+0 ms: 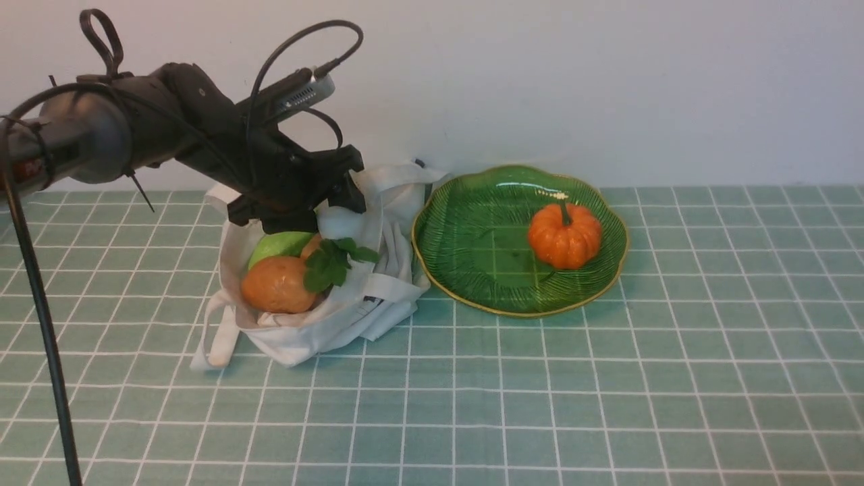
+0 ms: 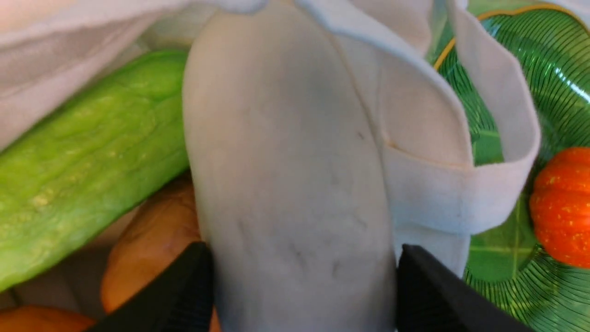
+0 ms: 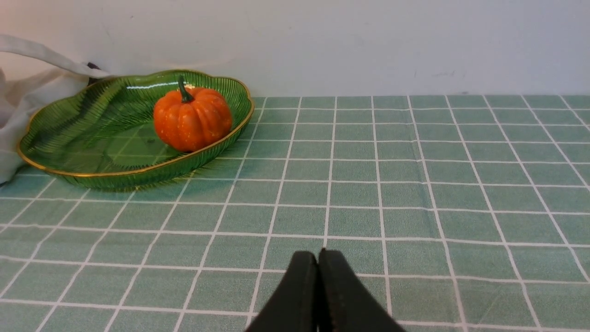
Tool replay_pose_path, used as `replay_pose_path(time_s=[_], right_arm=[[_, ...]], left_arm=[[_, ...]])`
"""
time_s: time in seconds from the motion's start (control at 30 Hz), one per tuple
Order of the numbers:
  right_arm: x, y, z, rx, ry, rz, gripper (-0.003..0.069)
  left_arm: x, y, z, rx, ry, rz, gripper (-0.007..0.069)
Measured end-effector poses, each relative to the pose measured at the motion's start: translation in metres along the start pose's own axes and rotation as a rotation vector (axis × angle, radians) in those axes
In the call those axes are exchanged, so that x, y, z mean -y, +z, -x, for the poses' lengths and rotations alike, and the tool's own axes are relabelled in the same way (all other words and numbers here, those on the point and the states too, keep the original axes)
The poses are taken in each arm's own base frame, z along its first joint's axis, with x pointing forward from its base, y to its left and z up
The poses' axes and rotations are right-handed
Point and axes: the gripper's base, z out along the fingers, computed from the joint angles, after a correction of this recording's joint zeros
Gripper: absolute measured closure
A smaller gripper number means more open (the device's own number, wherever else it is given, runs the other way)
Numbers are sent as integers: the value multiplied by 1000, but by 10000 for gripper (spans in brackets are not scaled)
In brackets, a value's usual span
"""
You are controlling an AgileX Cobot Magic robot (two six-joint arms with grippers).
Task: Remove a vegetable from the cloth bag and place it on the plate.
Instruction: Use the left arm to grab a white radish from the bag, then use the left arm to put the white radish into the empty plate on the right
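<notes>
The white radish (image 2: 290, 184) lies in the mouth of the off-white cloth bag (image 1: 351, 310), and its dark green leaves (image 1: 334, 262) show in the front view. My left gripper (image 1: 297, 217) reaches into the bag from above. In the left wrist view my left gripper (image 2: 304, 251) has one black finger pressed against each side of the radish. The green glass plate (image 1: 472, 250) stands just right of the bag, touching it. My right gripper (image 3: 318, 260) is shut and empty, low over the tablecloth, and is out of the front view.
A small orange pumpkin (image 1: 564, 235) sits on the plate's right half. A light green cucumber (image 1: 277, 244) and a brown potato-like vegetable (image 1: 278, 283) lie in the bag beside the radish. A bag strap (image 2: 502, 152) loops over the plate's edge. The wall stands close behind.
</notes>
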Motion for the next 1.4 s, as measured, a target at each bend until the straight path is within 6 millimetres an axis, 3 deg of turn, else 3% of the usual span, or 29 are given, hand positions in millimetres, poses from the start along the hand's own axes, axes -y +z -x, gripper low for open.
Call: replay_pose_path(time_s=[0.1,0.2,0.3,0.37,0.47,0.57,0.67,0.7,0.73,0.83,0.9,0.93,1.03,1.23,1.4], right_arm=[[0,0,0,0,0,0,675],[0,0,0,0,0,0,675],[0,0,0,0,0,0,675],[0,0,0,0,0,0,675],[0,0,0,0,0,0,675],[0,0,0,0,0,0,675],[0,0,0,0,0,0,675],[0,0,0,0,0,0,675],[0,0,0,0,0,0,675],[0,0,0,0,0,0,675],[0,0,0,0,0,0,675],[0,0,0,0,0,0,675],[0,0,0,0,0,0,675],[0,0,0,0,0,0,675],[0,0,0,0,0,0,675]], left_arm=[[0,0,0,-2,0,0,177],[-3,-12,1,-28,32,4,177],[-4,-36,5,-42,71,19,177],[-1,-75,6,-46,120,39,177],[13,-117,1,-42,167,30,177],[33,-130,-7,-33,220,-3,177],[57,-123,-19,-47,289,-41,177],[74,-110,-30,-77,338,-64,177],[76,-109,-31,-77,343,-66,177],[101,-66,-50,-90,399,-102,177],[105,-53,-52,-75,396,-109,177],[107,-33,-53,-41,379,-119,177],[110,-5,-55,14,334,-141,177],[126,25,-64,123,312,-197,177],[133,42,-77,115,300,-213,176]])
